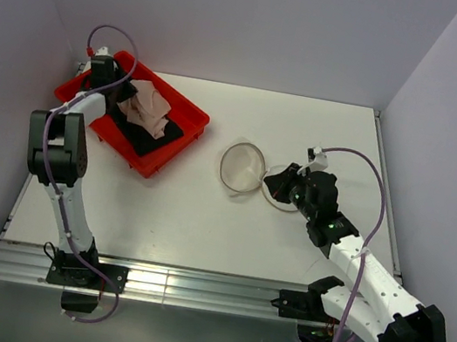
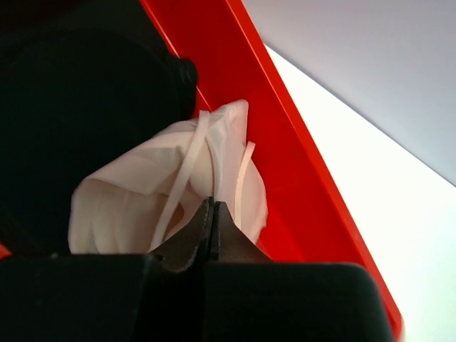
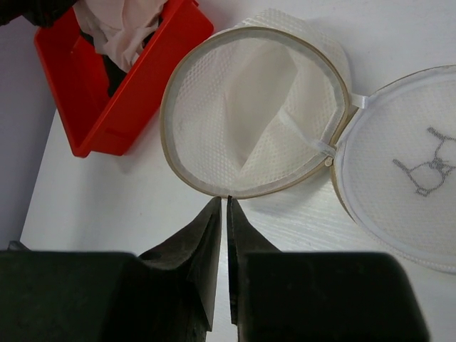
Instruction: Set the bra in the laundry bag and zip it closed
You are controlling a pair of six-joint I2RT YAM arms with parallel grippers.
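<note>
The left arm reaches forward into the red tray [image 1: 192, 115], its left gripper [image 2: 212, 208] closed on a fold of the bra [image 2: 135, 189], which lies atop black cloth [image 1: 142, 139] in the tray. Right of the tray lies the laundry bag [image 3: 249, 121], unzipped. The right arm stretches toward it, the right gripper [image 3: 228, 203] a slit apart well above it, gripping nothing.
</note>
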